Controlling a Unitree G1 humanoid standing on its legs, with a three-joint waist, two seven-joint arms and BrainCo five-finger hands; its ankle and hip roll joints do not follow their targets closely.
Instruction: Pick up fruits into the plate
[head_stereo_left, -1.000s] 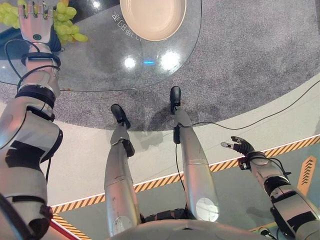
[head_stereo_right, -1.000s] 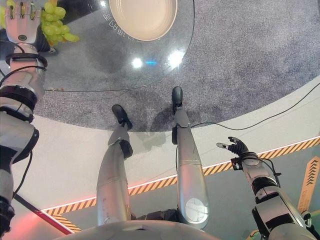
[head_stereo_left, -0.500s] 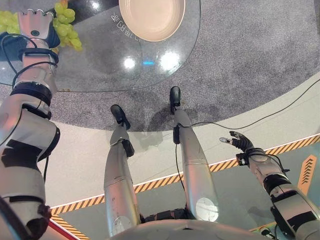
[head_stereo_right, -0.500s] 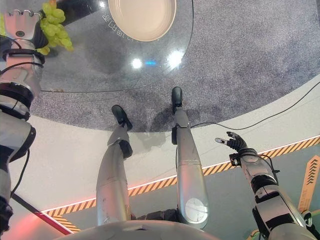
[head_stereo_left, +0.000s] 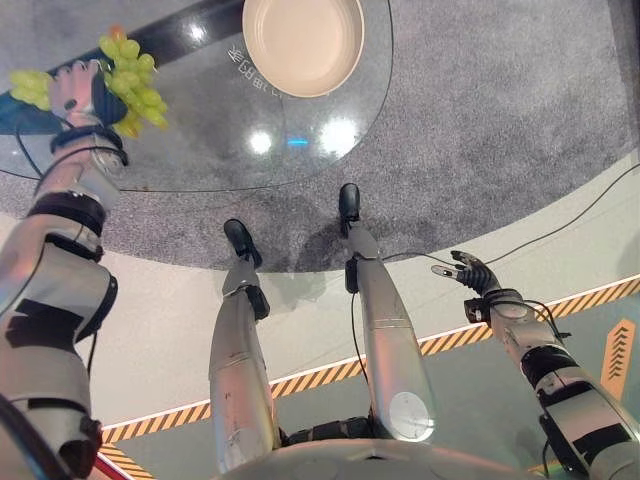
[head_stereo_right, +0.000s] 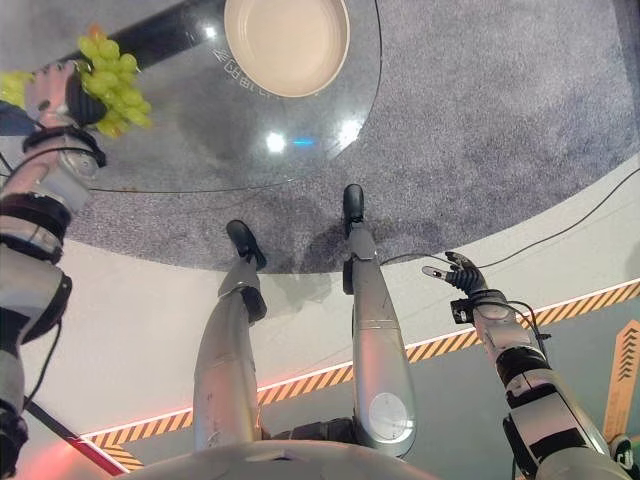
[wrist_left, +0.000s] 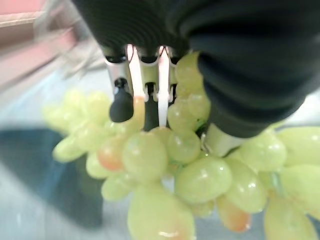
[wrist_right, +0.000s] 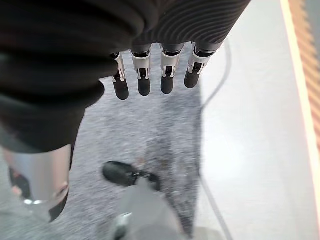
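A bunch of green grapes (head_stereo_left: 131, 79) lies on the left part of the round glass table (head_stereo_left: 210, 130), and my left hand (head_stereo_left: 78, 90) is shut on it. Up close, the grapes (wrist_left: 180, 175) bulge out under my curled fingers (wrist_left: 121, 102) in the left wrist view. A cream plate (head_stereo_left: 303, 42) stands on the table's far side, to the right of the grapes and apart from them. My right hand (head_stereo_left: 468, 272) hangs low at the right, far from the table, fingers relaxed (wrist_right: 152, 82) and holding nothing.
The table's near rim (head_stereo_left: 250, 182) curves across in front of me over grey carpet (head_stereo_left: 500, 110). A black strip (head_stereo_left: 180, 25) runs across the table's far left. A yellow-and-black striped line (head_stereo_left: 330, 370) marks the floor behind the carpet's edge.
My left hand has closed on the grapes at the table's far left. The right hand drifted slightly forward.
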